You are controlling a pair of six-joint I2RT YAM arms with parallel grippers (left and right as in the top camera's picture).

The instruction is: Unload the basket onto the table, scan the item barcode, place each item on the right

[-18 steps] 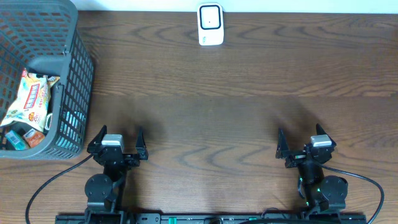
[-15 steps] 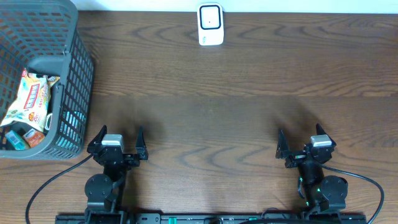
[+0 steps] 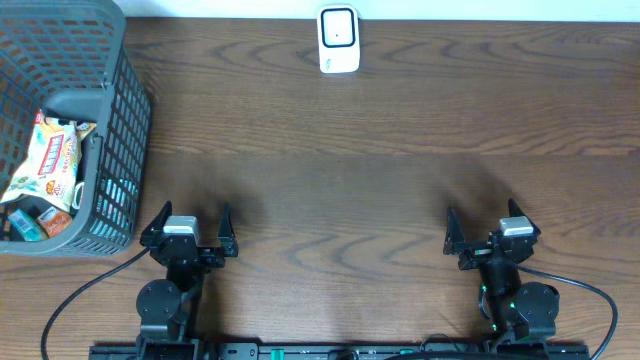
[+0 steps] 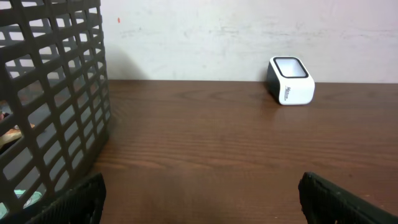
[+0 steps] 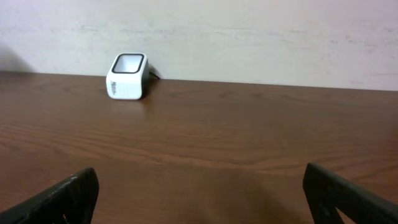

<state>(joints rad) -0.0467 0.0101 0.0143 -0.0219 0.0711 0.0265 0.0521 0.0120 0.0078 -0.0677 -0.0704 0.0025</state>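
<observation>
Grey basket (image 3: 125,160) top-L, wood tbl (image 3: 400,200)

Nothing legible really. The white scanner (image 4: 290,89), far ahead of the left gripper (image 3: 192,222), has small side lettering, but it's too blurry, and so is the snack bag (image 3: 48,165) print.

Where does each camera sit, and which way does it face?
Overhead: above the table, looking straight down; shows left tool, right tool, both open, basket, scanner.
Left wrist: low, facing the back wall past basket and scanner; own fingertips at bottom corners.
Right wrist: low, facing the wall; own fingertips too.
Shared: every view shows the scanner.
</observation>
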